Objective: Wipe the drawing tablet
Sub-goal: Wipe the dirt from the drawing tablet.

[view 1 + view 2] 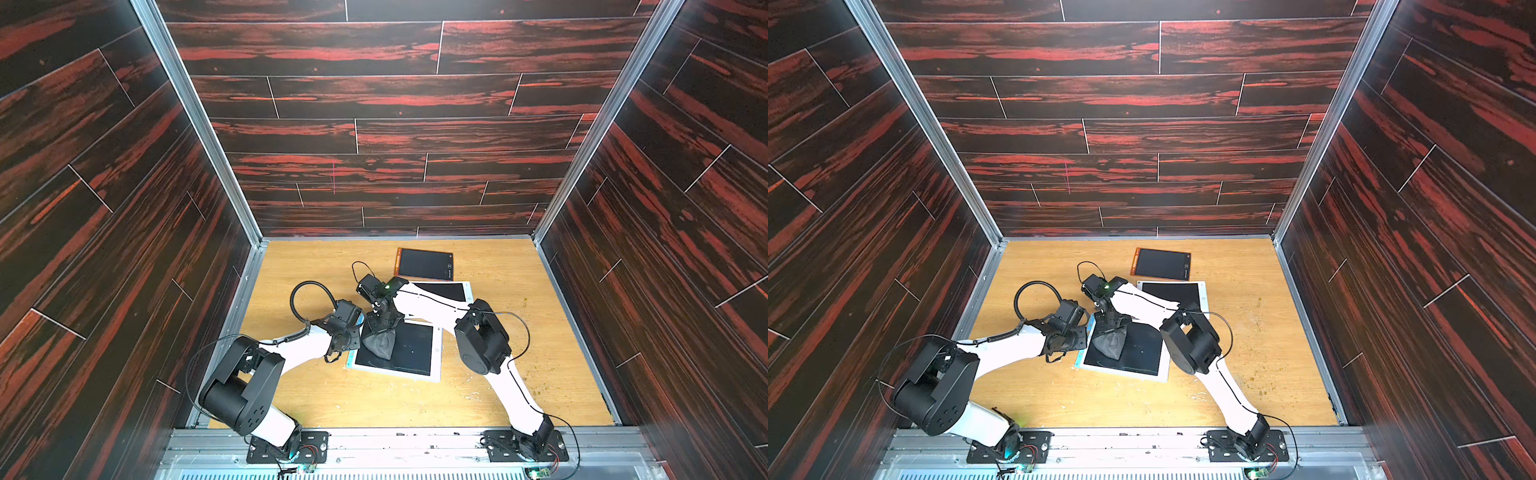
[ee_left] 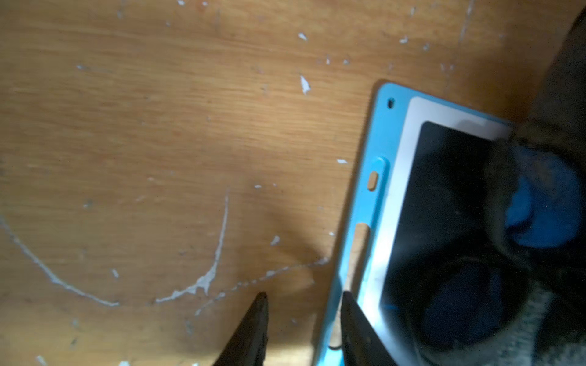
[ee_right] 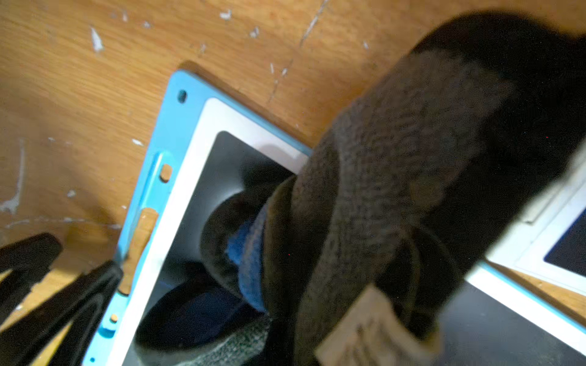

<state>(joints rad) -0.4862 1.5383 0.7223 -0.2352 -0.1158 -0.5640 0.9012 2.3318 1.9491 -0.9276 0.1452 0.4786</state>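
Pinning the blue-framed drawing tablet (image 1: 415,353), lying at the middle of the desk (image 1: 332,399), falls to the left end effector (image 2: 303,294), jaws apart astride its left edge; just beyond, the right end effector (image 1: 379,326), clamped on the grey cloth (image 1: 380,347), should press flat and sweep evenly, short of the white tablet (image 1: 446,291) behind.

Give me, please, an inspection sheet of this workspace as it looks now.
Surface: wooden table, scratched, with pale flecks.
Job's things: blue-edged drawing tablet lies flat; grey cloth rests on its screen.
Clutter: orange-edged tablet and white tablet behind.
Tools: right tool shut on the cloth; left tool open, astride the blue edge.
Cables: black cable loop at the left wrist, off the tablets.
Surroundings: dark red wood-patterned walls on three sides.
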